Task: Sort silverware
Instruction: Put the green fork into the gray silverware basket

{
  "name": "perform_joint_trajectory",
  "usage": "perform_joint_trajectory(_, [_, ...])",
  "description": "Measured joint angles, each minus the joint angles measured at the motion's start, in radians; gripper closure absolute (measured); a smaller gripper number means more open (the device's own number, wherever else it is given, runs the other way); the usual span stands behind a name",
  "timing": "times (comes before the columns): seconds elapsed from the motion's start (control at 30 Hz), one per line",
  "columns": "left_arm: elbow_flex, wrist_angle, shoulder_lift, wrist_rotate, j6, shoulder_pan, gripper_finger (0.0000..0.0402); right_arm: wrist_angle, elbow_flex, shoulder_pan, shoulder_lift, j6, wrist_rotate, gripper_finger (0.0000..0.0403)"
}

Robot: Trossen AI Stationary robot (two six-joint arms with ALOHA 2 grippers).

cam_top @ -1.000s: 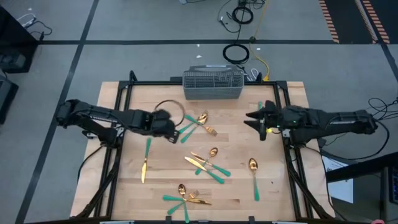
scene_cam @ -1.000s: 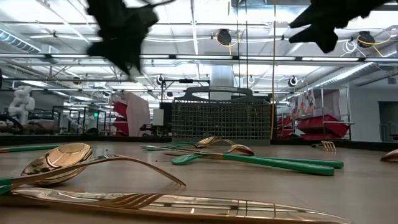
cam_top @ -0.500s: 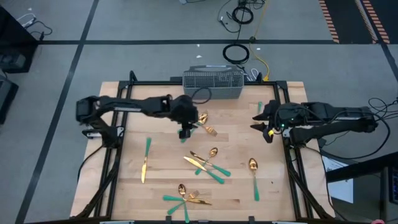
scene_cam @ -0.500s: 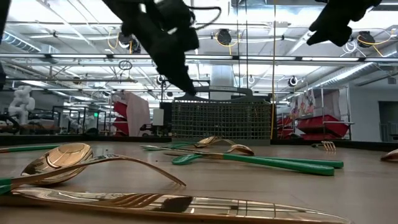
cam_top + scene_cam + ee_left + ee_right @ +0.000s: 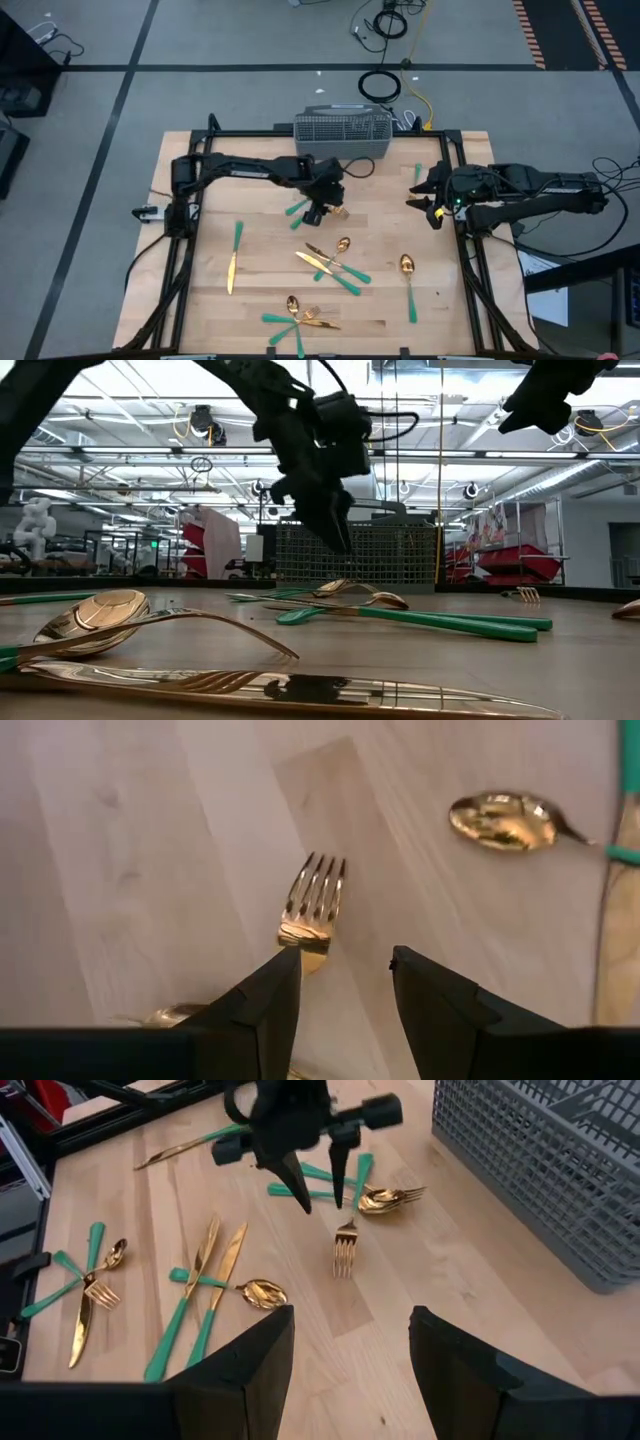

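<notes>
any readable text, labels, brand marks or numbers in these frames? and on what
No readable text in any view.
Silverware: no marks or engraving visible.
Wire-mesh caddy: no label.
Left hand, right hand: no visible lettering.
Red bins in the room beyond the table: no readable markings.

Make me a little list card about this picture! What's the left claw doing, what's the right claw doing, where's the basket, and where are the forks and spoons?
left gripper: open, hovering over a fork near the middle of the table, not touching it
right gripper: open, empty, waiting at the table's right edge
caddy: grey mesh, at the table's far edge, nothing seen inside
silverware: gold heads, green handles, scattered flat on the wood in small crossed piles
sorted so far: nothing visible
</notes>
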State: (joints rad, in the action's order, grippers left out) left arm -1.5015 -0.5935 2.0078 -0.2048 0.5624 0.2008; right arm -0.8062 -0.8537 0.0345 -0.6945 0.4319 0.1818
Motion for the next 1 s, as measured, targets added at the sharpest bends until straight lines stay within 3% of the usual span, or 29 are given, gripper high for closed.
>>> perform_joint_trajectory(0.13, [-0.014, 0.004, 0.038, 0.049, 0.004, 0.002, 0.0235, 0.000, 0.000, 0.000, 0.000, -0.009, 0.000, 0.0215])
perform_joint_trajectory(0.73, [-0.014, 0.063, 0.134, 0.051, 0.020, 0.027, 0.0238, 0.001, 0.000, 0.000, 0.000, -0.032, 0.003, 0.0215])
perform_joint_trajectory(0.87, [-0.017, 0.070, 0.159, 0.028, 0.007, 0.027, 0.0270, 0.002, 0.000, 0.000, 0.000, -0.031, 0.005, 0.0215])
perform_joint_trajectory(1.0, [-0.019, 0.072, 0.165, 0.032, -0.075, 0.026, 0.0348, 0.002, 0.000, 0.000, 0.000, -0.025, 0.006, 0.0215])
